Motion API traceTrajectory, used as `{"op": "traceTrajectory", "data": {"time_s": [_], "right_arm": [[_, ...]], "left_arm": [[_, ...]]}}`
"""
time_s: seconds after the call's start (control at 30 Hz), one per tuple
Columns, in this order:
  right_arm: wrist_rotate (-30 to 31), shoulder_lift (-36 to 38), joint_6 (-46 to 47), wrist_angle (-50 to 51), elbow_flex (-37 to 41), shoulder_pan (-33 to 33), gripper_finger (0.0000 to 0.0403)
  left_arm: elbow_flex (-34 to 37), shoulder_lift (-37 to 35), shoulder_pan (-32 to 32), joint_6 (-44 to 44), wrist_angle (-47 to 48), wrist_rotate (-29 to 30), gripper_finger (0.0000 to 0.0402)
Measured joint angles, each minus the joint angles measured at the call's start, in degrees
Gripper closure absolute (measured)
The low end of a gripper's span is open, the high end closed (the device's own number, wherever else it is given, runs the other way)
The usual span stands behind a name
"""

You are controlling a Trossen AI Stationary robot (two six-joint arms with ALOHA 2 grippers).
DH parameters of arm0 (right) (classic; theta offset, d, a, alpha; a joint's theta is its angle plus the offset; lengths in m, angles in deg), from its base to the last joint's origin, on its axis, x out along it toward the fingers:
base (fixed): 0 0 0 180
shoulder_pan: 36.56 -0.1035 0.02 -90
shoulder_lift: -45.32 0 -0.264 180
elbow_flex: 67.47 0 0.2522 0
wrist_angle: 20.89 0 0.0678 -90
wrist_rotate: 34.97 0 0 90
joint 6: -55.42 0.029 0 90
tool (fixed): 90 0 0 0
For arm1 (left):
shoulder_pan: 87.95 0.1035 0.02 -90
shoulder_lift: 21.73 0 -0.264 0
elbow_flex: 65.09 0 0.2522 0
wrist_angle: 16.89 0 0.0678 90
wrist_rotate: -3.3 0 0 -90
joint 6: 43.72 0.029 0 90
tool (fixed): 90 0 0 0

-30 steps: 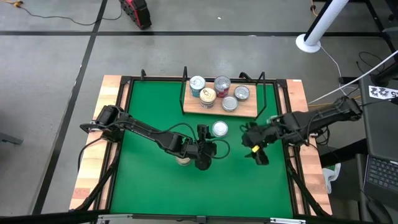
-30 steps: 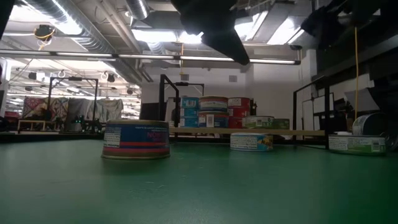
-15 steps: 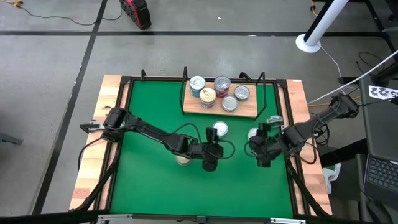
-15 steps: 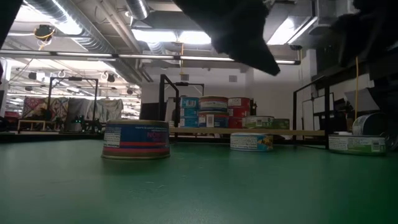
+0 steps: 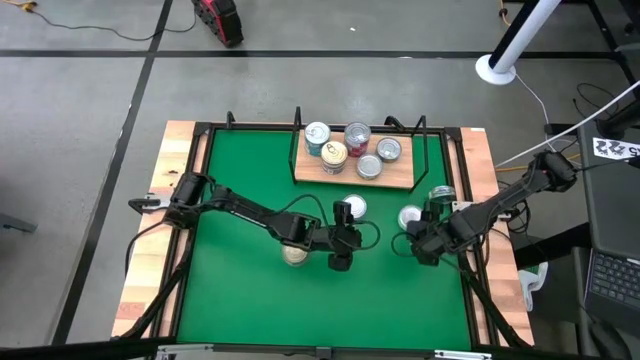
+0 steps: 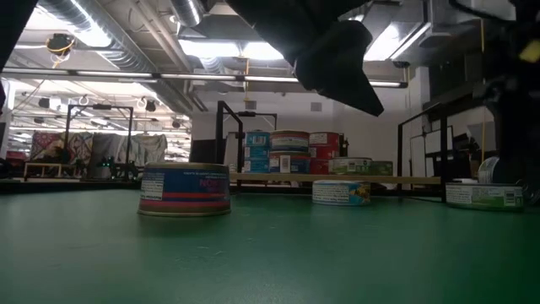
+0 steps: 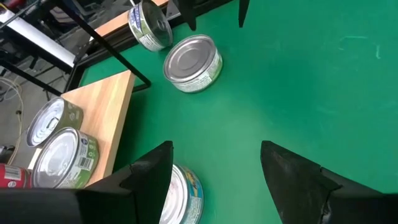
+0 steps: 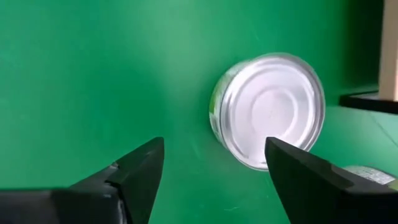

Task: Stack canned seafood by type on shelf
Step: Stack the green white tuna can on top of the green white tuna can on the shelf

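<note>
Two spread grippers, left gripper (image 5: 343,236), right gripper (image 5: 421,236)

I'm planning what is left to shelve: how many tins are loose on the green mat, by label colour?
Green-label tins: 2
Dark blue-label tin: 1
Light blue-and-yellow-label tin: 1
Total: 4

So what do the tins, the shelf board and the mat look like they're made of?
Tins: likely metal; the lid is silvery and shiny, with printed paper-like labels on the sides. Shelf board: pale wood with visible grain, matte, framed by thin black wire. Mat: green, flat, non-glossy, possibly felt or rubber.
</note>
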Motion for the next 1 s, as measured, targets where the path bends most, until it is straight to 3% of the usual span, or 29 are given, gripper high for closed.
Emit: {"op": "traceTrajectory", "data": {"time_s": [0.33,0.67,1.0], "right_arm": [[0.55,0.0,-1.59,-6.63,8.48,0.0,0.0123],[1.77,0.02,-2.23,-7.75,9.76,0.0,0.0126],[2.23,0.07,-7.65,-12.89,9.73,0.0,0.0217]], "left_arm": [[0.0,0.0,0.0,-0.11,-0.05,-0.05,0.0163],[-0.02,0.0,0.0,0.02,-0.05,-0.05,0.0163],[-0.02,0.0,0.0,0.02,-0.05,-0.03,0.0163]]}}
